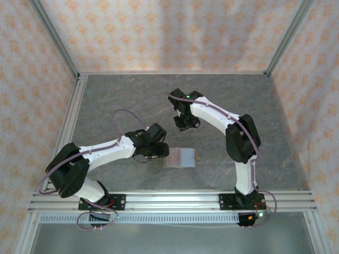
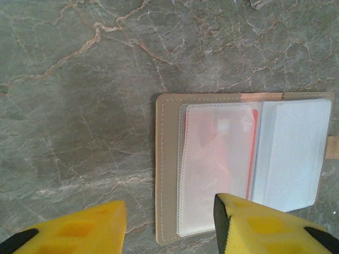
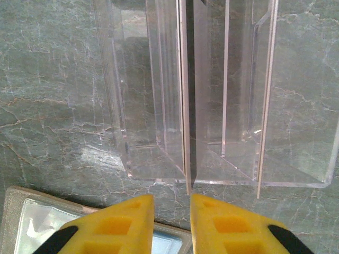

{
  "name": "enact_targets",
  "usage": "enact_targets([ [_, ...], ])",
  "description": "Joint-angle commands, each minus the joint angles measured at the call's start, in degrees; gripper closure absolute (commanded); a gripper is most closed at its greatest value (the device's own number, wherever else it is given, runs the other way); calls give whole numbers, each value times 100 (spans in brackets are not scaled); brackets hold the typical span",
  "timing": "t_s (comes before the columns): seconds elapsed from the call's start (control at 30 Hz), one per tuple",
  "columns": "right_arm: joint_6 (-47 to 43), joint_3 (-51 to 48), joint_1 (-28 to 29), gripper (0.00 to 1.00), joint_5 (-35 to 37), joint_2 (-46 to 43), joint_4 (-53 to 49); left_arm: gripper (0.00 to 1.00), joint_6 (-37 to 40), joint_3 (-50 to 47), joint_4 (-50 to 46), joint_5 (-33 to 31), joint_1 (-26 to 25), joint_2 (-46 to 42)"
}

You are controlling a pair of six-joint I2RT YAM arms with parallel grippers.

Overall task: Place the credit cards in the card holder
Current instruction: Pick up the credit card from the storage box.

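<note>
The card holder (image 2: 168,174) lies open flat on the table, tan with clear sleeves. A red credit card (image 2: 222,153) sits inside its left sleeve. In the top view the holder (image 1: 180,157) rests between the two arms. My left gripper (image 2: 169,225) is open just above the holder's near left corner, one finger over bare table, the other finger (image 2: 254,222) over the sleeves. My right gripper (image 3: 171,203) is open by a narrow gap with nothing in it, between the holder's edge (image 3: 32,225) and a clear stand. The left gripper (image 1: 159,152) and right gripper (image 1: 186,126) both hover low.
A clear acrylic slotted stand (image 3: 159,106) stands just beyond my right fingers. A thin dark strip (image 3: 190,95) runs down its middle slot; I cannot tell whether it is a card. Grey marbled table (image 2: 79,106) lies around, with papered walls behind it.
</note>
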Motion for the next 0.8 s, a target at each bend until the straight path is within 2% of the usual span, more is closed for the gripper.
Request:
enact_targets([
  [0.0,-105,156,41,76,217,101,-228,52,-48,18,-17,-124,-63,-79],
  [0.53,-179,183,50,80,381,191,-281,52,-21,35,-25,-133,-68,-44],
  [0.77,-197,210,50,85,363,241,-291,52,-29,19,-32,-141,-68,-71],
])
